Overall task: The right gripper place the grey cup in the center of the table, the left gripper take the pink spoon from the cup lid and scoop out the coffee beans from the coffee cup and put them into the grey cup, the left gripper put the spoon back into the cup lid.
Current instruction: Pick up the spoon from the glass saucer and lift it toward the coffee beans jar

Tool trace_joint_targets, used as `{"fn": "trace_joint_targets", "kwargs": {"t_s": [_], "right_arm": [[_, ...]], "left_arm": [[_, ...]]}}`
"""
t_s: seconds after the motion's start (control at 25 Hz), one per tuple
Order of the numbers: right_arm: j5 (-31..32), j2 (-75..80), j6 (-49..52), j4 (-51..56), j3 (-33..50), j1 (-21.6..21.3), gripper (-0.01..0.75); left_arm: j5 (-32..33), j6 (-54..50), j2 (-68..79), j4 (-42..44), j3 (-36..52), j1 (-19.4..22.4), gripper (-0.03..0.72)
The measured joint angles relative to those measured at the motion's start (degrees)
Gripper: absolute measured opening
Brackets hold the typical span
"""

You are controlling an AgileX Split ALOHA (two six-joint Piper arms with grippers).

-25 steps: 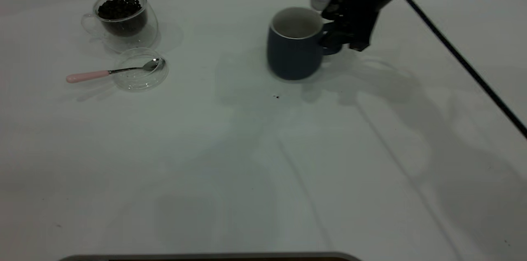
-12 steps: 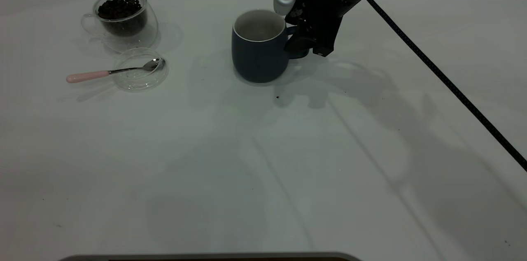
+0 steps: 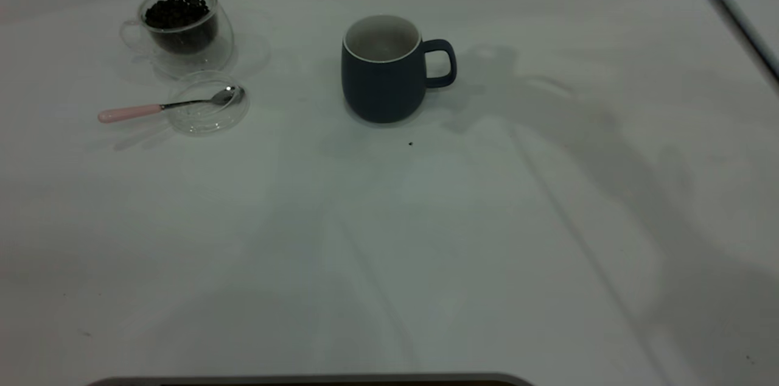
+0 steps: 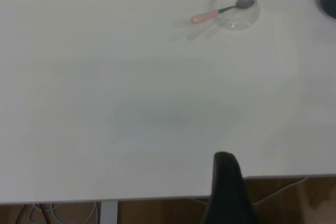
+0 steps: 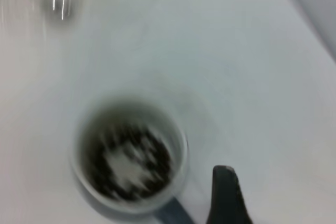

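The grey cup (image 3: 383,81) stands upright near the middle of the table (image 3: 426,240), handle to the right, with nothing touching it. In the right wrist view it is blurred, just below my right gripper (image 5: 226,192), which is open, empty and out of the exterior view. The coffee cup (image 3: 182,30), holding the coffee beans (image 3: 176,11), stands at the far left. In front of it lies the cup lid (image 3: 207,112), with the pink spoon (image 3: 158,108) resting bowl-in and handle pointing left. My left gripper (image 4: 226,192) hangs over the table's edge, far from the spoon (image 4: 218,13).
A dark cable (image 3: 730,2) crosses the far right corner. A tiny dark speck (image 3: 410,143) lies just in front of the grey cup. The arms' shadows fall across the white top to the right of the cup.
My right gripper carried the grey cup leftward, let go of its handle and rose out of the exterior view. The cup now stands alone.
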Motion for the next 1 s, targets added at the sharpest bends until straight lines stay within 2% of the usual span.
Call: {"fn": "trace_joint_targets", "kwargs": {"t_s": [0.16, 0.28, 0.48, 0.6, 0.76, 0.92, 1.0], "right_arm": [[9.17, -13.10, 29.20, -17.63, 6.96, 0.00, 0.538], [19.84, -23.32, 48.50, -34.05, 15.37, 0.14, 0.538], [31.87, -38.45, 70.90, -49.80, 29.95, 0.40, 0.538], [34.80, -45.95, 77.06, -52.62, 39.13, 0.40, 0.538], [35.66, -57.37, 78.87, -53.39, 50.42, 0.23, 0.538], [36.84, -72.38, 78.98, -53.65, 58.39, -4.28, 0.537], [37.54, -79.82, 78.88, -53.67, 59.75, -6.82, 0.537]], "left_arm": [[0.00, 0.00, 0.00, 0.00, 0.00, 0.00, 0.581], [0.00, 0.00, 0.00, 0.00, 0.00, 0.00, 0.581], [0.00, 0.00, 0.00, 0.00, 0.00, 0.00, 0.581], [0.00, 0.00, 0.00, 0.00, 0.00, 0.00, 0.581], [0.00, 0.00, 0.00, 0.00, 0.00, 0.00, 0.581], [0.00, 0.00, 0.00, 0.00, 0.00, 0.00, 0.581], [0.00, 0.00, 0.00, 0.00, 0.00, 0.00, 0.581]]}}
